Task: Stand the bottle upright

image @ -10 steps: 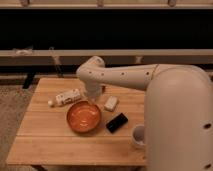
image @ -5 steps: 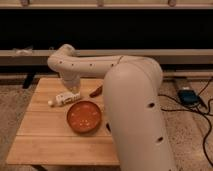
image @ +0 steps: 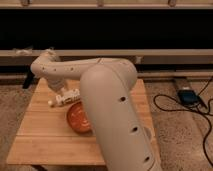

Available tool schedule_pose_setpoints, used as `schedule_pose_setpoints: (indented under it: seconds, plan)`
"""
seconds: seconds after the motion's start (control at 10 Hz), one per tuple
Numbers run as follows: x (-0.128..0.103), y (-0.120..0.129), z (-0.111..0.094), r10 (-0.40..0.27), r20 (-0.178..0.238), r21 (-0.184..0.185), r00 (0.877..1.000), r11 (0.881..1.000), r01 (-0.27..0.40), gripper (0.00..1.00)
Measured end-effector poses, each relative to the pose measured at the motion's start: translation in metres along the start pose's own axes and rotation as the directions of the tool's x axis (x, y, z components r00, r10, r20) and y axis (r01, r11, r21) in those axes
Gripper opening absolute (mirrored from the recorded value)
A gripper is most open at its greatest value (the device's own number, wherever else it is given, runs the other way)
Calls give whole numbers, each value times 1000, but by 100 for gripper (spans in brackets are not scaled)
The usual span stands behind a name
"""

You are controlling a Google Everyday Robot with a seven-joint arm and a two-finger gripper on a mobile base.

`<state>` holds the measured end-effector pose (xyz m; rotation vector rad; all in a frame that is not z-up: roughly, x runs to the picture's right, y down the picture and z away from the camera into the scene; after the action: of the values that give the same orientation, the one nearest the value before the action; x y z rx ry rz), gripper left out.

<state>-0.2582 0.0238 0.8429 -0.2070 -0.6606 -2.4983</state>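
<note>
Camera view. The white robot arm, dotted with small dark holes, fills the centre and lower right of the frame; it is seen rising from the bottom edge and bending at an elbow in the upper left. A light wooden slatted table is shown beneath it, set on speckled flooring. An orange bowl is placed near the table's middle, its right side hidden by the arm. A dark power adapter with black cables is seen on the floor at the right edge. The bottle is laid on its side on the table, just above and left of the bowl, with its white cap towards the left; a brownish band is visible on it, but its writing cannot be read. The gripper is positioned directly over the bottle, some way above its upper surface; whether it is spread or closed cannot be told.
</note>
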Motion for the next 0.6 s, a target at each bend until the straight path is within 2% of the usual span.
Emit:
schedule_pose_setpoints:
  seconds: [0.1,0.4,0.6]
  plan:
    - [5,-7,8,-45,19,6,999,999,45,79]
    - [18,-6,28,-99,73,9,992,995,99,80]
    - [28,3,43,-99,94,15,991,995,98,80]
